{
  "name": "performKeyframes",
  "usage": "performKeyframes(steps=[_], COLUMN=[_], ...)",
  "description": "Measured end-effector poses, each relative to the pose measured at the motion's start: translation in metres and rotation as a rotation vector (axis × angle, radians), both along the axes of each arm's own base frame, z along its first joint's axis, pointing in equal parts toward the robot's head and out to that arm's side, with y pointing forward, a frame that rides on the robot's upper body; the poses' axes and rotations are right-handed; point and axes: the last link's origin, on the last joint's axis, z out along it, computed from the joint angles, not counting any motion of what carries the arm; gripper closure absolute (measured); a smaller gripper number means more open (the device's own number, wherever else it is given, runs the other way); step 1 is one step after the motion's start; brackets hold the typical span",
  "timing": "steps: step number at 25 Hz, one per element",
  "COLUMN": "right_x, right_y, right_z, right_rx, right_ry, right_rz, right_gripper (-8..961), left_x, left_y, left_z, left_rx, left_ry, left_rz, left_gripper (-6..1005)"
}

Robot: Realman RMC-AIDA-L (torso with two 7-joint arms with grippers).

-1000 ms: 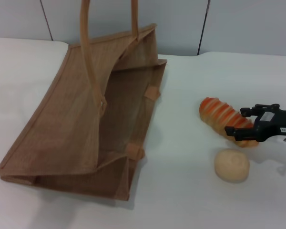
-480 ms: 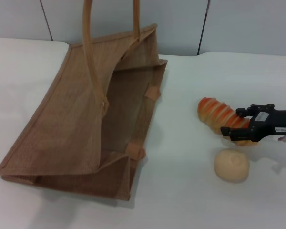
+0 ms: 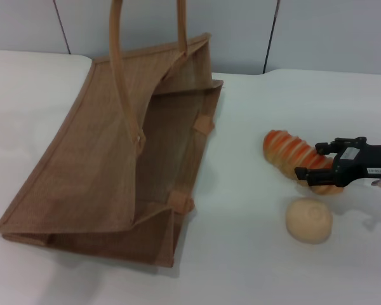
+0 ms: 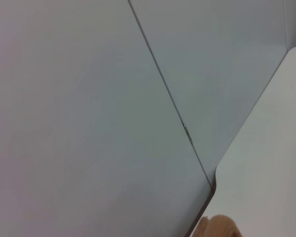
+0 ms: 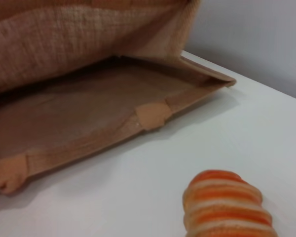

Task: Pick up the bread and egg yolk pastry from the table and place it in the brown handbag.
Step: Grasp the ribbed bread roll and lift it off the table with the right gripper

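Right gripper [image 3: 317, 161], fingers spread, straddles the bread [image 3: 293, 154] on the worktop [image 3: 241, 254], beside the egg yolk pastry [image 3: 309, 220]; left gripper unseen.

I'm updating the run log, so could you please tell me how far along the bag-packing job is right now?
Nothing is packed yet: the handbag lies open on the table with no food visible inside. In hand: the right gripper straddles the far-right end of the bread, which rests on the table, fingers on either side. Left: lifting the bread into the bag, then the pastry, untouched nearby. The left gripper is out of view.
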Motion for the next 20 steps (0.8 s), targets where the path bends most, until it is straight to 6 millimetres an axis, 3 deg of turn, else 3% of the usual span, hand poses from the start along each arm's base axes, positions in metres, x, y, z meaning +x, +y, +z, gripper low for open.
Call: performKeyframes(steps=[20], right_x=[0.002], right_y=[0.0], right_z=[-0.0011], right_rx=[0.005], right_ry=[0.003], right_rz=[-0.025], right_gripper=[99], left_x=[0.0025], left_y=[-0.0007], left_z=[0.0018], left_rx=[0.007], left_ry=[0.004], left_rz=[-0.011], left_gripper=[889])
